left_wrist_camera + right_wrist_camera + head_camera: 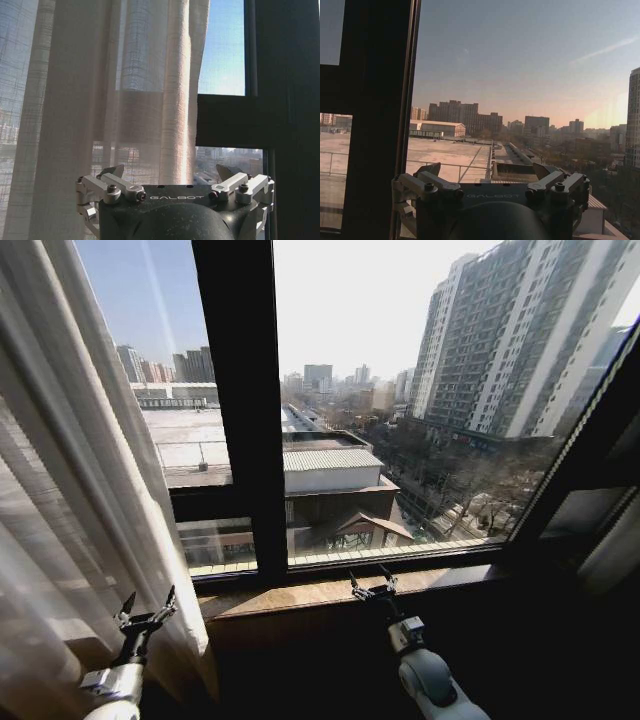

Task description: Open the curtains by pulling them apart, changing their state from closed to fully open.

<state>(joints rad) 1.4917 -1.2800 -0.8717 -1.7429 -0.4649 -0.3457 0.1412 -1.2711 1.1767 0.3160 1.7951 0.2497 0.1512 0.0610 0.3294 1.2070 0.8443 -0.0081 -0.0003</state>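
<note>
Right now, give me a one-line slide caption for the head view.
Sheer curtain gathered left, left tool open at its hem, right tool open over the sill.

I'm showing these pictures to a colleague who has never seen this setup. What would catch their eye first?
Most striking is the bare window with its sunlit city view, split by a dark vertical frame. At the robot's left hangs the sheer pleated curtain, gathered aside, with the left gripper in front of its lower part, jaws open. The right gripper is raised by the sill, jaws open too.
</note>
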